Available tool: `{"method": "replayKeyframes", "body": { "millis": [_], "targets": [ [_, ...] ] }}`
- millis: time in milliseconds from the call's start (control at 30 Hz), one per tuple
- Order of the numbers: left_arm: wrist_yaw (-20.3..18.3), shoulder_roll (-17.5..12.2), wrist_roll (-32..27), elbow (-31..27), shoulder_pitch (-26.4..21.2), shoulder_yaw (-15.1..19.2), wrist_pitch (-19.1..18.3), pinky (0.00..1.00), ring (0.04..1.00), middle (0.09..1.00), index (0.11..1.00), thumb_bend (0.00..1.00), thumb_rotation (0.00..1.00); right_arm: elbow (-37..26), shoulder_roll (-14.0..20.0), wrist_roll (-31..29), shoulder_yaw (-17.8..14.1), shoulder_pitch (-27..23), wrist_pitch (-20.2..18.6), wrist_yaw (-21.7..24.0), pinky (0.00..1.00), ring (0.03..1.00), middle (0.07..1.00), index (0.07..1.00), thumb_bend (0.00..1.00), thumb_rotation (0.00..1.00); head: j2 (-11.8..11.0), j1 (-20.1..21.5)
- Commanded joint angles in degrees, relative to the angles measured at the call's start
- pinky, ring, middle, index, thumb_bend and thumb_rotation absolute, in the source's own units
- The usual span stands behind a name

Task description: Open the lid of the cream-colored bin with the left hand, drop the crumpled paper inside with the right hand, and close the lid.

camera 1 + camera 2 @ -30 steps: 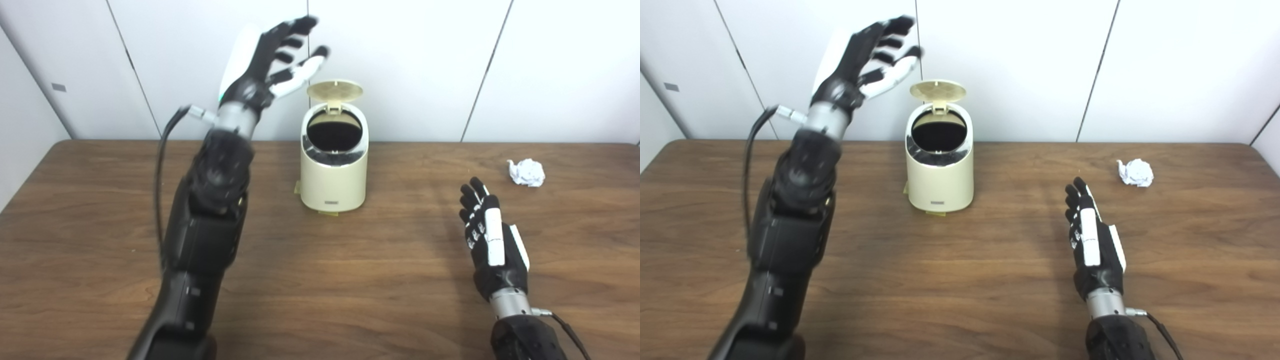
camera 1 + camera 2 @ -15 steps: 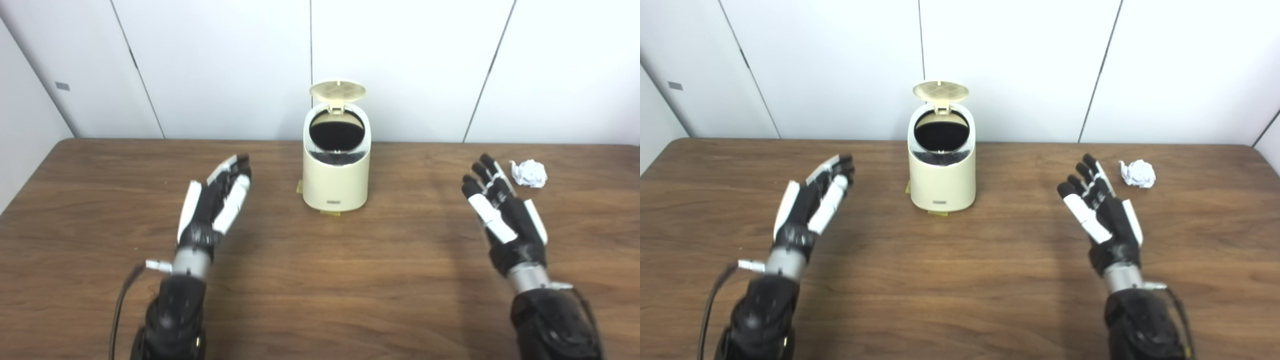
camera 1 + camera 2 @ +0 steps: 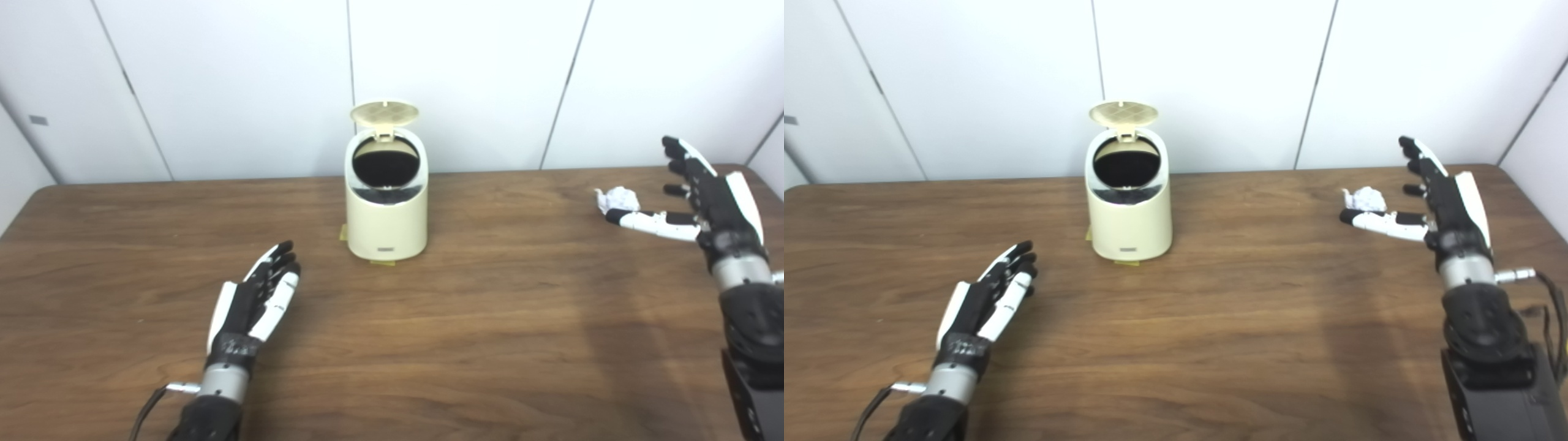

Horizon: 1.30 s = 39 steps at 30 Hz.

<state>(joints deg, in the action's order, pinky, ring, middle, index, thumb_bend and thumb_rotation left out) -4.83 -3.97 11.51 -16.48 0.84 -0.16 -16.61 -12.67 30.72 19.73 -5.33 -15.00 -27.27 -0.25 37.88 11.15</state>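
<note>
Bin (image 3: 386,214): cream, upright, toward the far middle of the table (image 3: 465,331); dark mouth exposed. Lid (image 3: 384,113): swung up on the rear hinge, standing above the opening. Paper (image 3: 617,199): white, crumpled, on the table well right of the bin, near the far edge. Right hand (image 3: 704,196): raised, fingers spread, thumb stretched out just in front of the paper; holds nothing. Left hand (image 3: 254,303): low over the near left table, fingers extended and close together, empty.
</note>
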Motion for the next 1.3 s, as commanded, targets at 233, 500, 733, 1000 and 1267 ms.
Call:
{"method": "replayKeyframes", "body": {
  "millis": [233, 500, 733, 1000, 1267],
  "targets": [
    [0.0, -2.4, -2.5, -1.5, -1.0, 1.5, 1.1, 0.85, 0.872, 0.896, 0.945, 0.34, 0.68, 7.7, 1.0, 14.2, 1.1, -8.8, 0.4, 7.6, 0.8, 0.917, 0.941, 0.931, 0.93, 0.08, -0.4, 7.7],
    [-0.7, -4.8, -3.1, -4.0, -0.8, 1.9, -2.1, 0.9, 0.911, 0.916, 0.95, 0.3, 0.66, 19.5, 2.2, 17.6, 8.4, -14.2, 2.3, 6.2, 0.79, 0.893, 0.913, 0.904, 0.96, 0.13, -1.1, 10.1],
    [-0.7, -5.5, -4.3, -5.5, -0.7, 2.0, -3.0, 0.86, 0.898, 0.921, 0.944, 0.27, 0.56, 30.8, 0.2, 18.0, 11.6, -19.6, 5.4, 2.4, 0.77, 0.87, 0.9, 0.872, 0.98, 0.13, -1.2, 10.9],
    [-1.0, -6.8, -3.6, -7.3, 0.8, 1.5, -4.3, 0.89, 0.894, 0.896, 0.934, 0.24, 0.49, 39.1, -0.5, 18.7, 15.2, -24.4, 6.1, 0.2, 0.79, 0.871, 0.89, 0.863, 0.95, 0.11, -1.6, 11.3],
    [-1.8, -7.4, -4.0, -9.8, 2.3, 1.7, -7.1, 0.86, 0.9, 0.902, 0.948, 0.24, 0.45, 39.5, 0.7, 19.4, 16.0, -24.7, 3.5, 0.9, 0.81, 0.915, 0.918, 0.882, 0.91, 0.16, -1.4, 11.4]
  ]
}}
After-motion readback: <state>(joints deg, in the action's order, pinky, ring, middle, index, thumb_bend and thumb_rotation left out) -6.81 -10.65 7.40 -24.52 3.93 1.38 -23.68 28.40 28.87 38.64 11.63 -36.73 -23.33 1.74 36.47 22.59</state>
